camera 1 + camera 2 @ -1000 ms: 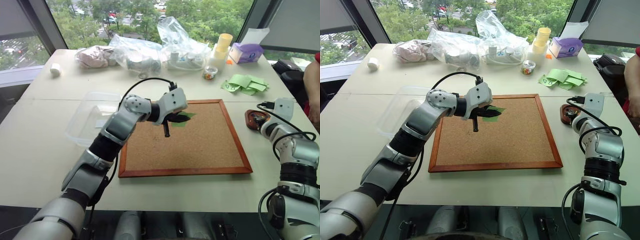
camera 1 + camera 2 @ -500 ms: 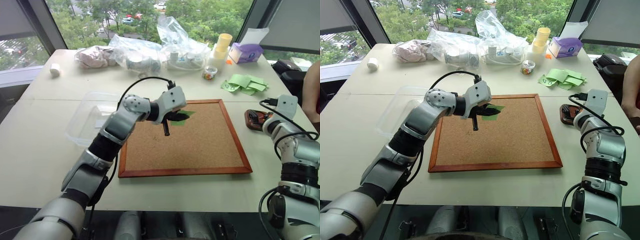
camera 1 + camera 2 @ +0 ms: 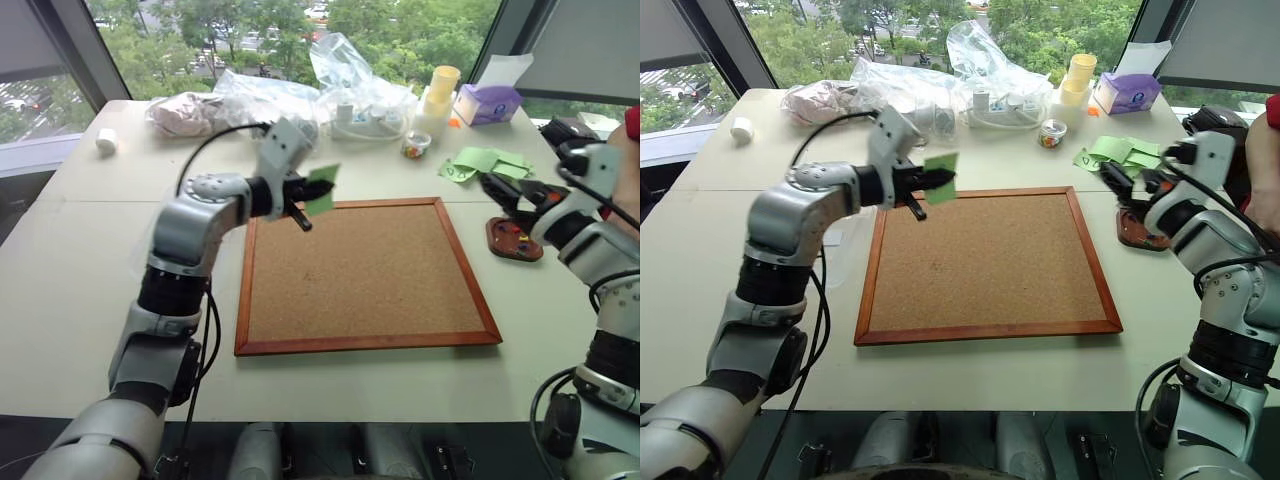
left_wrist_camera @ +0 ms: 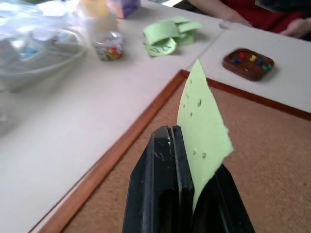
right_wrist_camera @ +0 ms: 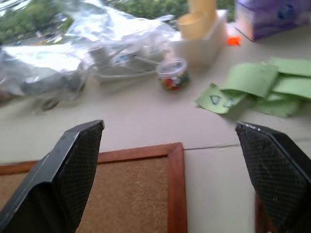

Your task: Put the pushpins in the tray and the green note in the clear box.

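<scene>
Left gripper (image 3: 300,200), raised above the far left corner of the corkboard (image 3: 365,275), points across toward the table's right side, the forearm roughly level and the elbow bent out to the left. Its two black fingers are pressed together on the middle of the green note (image 4: 204,131), which stands upright out of the grip, clear of the cork; small holes show in the paper, while any writing on it cannot be made out.

Right gripper (image 3: 1130,180) hangs in the air over the table's right edge, beside the corkboard's far right corner, pointing roughly level toward the far edge. Its jaws are spread wide with nothing between them; past the two fingers (image 5: 73,165) lie the heap of green slips (image 5: 262,85) and a small jar of coloured pins (image 5: 172,75).

Tray (image 4: 248,64), a reddish-brown dish, sits on the table just off the corkboard's right edge; in the head views the right arm partly covers it. Pushpins (image 4: 252,59) with blue, red and yellow heads lie inside it, though their count is hard to fix.

Clear box (image 3: 840,240) appears to lie by the corkboard's left edge, mostly hidden behind the left arm. Plastic bags (image 3: 350,85) crowd the table's far edge.
</scene>
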`<move>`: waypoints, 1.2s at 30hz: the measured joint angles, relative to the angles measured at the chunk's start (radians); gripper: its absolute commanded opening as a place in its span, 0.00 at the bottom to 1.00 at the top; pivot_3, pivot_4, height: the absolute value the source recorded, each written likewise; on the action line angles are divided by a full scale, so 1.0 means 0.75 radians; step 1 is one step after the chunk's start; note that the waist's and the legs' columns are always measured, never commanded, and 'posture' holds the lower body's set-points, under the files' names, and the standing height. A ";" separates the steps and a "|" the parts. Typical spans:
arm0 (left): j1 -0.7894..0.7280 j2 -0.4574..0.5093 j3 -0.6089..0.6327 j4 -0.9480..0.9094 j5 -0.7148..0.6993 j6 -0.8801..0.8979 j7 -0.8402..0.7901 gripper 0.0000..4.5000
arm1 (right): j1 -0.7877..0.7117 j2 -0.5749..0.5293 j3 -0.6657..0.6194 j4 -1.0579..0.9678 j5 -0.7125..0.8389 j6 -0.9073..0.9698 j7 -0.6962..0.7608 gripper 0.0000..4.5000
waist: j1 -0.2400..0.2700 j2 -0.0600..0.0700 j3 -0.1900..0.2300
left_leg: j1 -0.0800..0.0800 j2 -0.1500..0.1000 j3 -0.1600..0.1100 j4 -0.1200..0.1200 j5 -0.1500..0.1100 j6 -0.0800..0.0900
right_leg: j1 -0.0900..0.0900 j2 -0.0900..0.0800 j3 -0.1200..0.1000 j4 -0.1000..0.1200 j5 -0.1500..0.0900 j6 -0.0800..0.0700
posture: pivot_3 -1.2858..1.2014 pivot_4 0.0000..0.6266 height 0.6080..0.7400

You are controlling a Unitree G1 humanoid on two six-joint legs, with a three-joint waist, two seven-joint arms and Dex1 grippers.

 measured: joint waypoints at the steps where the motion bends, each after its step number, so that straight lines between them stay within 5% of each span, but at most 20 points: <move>1: -0.001 0.009 0.036 -0.008 0.000 0.037 0.040 0.00 | 0.005 -0.020 0.051 -0.046 0.008 0.000 0.045 0.99 | 0.001 0.000 0.000 | 0.000 0.000 -0.001 0.000 0.000 0.000 | 0.000 0.000 0.000 0.000 0.000 0.000 | 0.52 0.24 0.96; 7: -0.007 0.070 0.231 -0.163 0.188 0.490 0.524 0.00 | -0.003 -0.130 0.518 -0.312 0.043 -0.035 0.450 0.99 | 0.005 -0.001 0.001 | -0.001 -0.001 -0.002 0.000 0.000 0.000 | 0.000 0.000 -0.001 0.000 0.000 0.000 | 0.52 0.24 0.96; 14: 0.089 0.056 0.341 -0.388 0.311 0.732 0.782 0.00 | -0.079 -0.150 0.635 -0.290 0.020 -0.113 0.612 0.99 | 0.019 -0.007 0.001 | -0.001 -0.003 -0.004 0.001 0.000 0.000 | 0.001 -0.004 -0.002 0.001 0.000 0.000 | 0.52 0.24 0.96; 17: 0.157 0.025 0.350 -0.403 0.314 0.768 0.811 0.21 | -0.082 -0.150 0.662 -0.255 -0.015 -0.142 0.637 1.00 | 0.015 -0.008 0.001 | -0.001 -0.003 -0.004 0.001 0.000 0.000 | 0.001 -0.004 -0.002 0.001 0.000 0.000 | 0.52 0.24 0.96; 23: 0.219 -0.032 0.396 -0.469 0.314 0.805 0.847 0.85 | -0.102 -0.144 0.695 -0.191 -0.070 -0.187 0.671 1.00 | 0.012 -0.009 0.001 | -0.001 -0.002 -0.003 0.001 0.000 0.000 | 0.001 -0.004 -0.002 0.001 0.000 0.000 | 0.52 0.24 0.96; 30: 0.216 0.032 0.412 -0.478 0.286 0.756 0.816 0.85 | -0.105 -0.138 0.665 -0.152 -0.085 -0.192 0.656 1.00 | 0.012 -0.009 0.002 | -0.001 -0.002 -0.003 0.001 0.000 0.000 | 0.000 -0.005 -0.002 0.002 0.000 0.000 | 0.52 0.24 0.96; 36: 0.171 0.173 0.372 -0.581 0.027 0.612 0.484 0.85 | -0.031 -0.151 0.374 -0.150 0.053 -0.081 0.561 1.00 | 0.020 -0.010 0.002 | -0.001 -0.005 -0.002 0.001 0.000 0.000 | 0.001 -0.010 -0.005 0.002 0.000 0.000 | 0.52 0.24 0.96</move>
